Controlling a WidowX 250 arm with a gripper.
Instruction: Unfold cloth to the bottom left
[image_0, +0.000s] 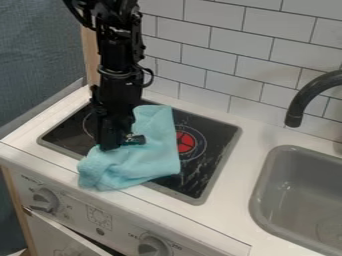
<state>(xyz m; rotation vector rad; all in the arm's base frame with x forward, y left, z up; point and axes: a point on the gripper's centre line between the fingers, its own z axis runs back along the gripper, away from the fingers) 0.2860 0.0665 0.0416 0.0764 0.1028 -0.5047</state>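
Light-blue, soft fabric cloth lies rumpled across the black, grey-rimmed stovetop, its lower left end reaching over the front edge onto the white counter. The black robot claw points down at the cloth's left side; whether it stands wide or narrow, I cannot tell. A round, red-centred burner shows just beside the cloth's right edge. Farther right are a grey sink and a curved black faucet

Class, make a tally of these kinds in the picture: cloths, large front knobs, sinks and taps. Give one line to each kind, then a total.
Cloth: 1
Large front knobs: 2
Sink: 1
Tap: 1
Total: 5
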